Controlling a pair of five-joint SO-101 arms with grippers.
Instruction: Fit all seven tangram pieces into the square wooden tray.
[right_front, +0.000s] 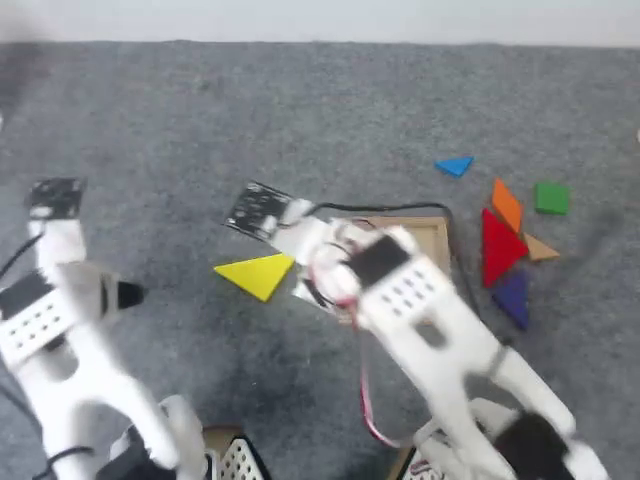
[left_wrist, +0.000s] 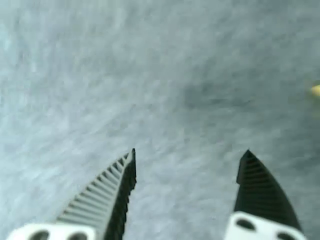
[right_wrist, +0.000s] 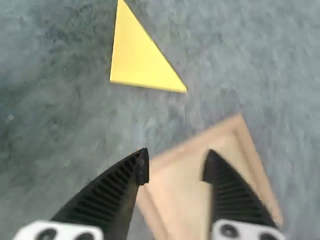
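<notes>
The square wooden tray (right_front: 435, 232) (right_wrist: 240, 135) lies near the middle of the grey carpeted bench (right_front: 200, 130), largely covered by the right arm (right_front: 430, 310), which stretches from the near edge and bends over it. The right gripper (right_wrist: 175, 160) hangs above one tray corner, fingers partly apart and holding nothing. Seven tangram pieces lie on the bench. One large yellow triangle (right_front: 258, 273) (right_wrist: 137, 60) sits just left of the tray. Six are clustered toward the right edge: a small blue triangle (right_front: 455, 165), an orange piece (right_front: 507, 203), a green square (right_front: 551, 197), a large red triangle (right_front: 500, 247), a small tan triangle (right_front: 541, 248) and a dark purple piece (right_front: 513, 297). The left arm (right_front: 60, 310) rises by the left edge, well apart from them; the left gripper (left_wrist: 190, 155) is spread wide over bare grey surface, holding nothing.
</notes>
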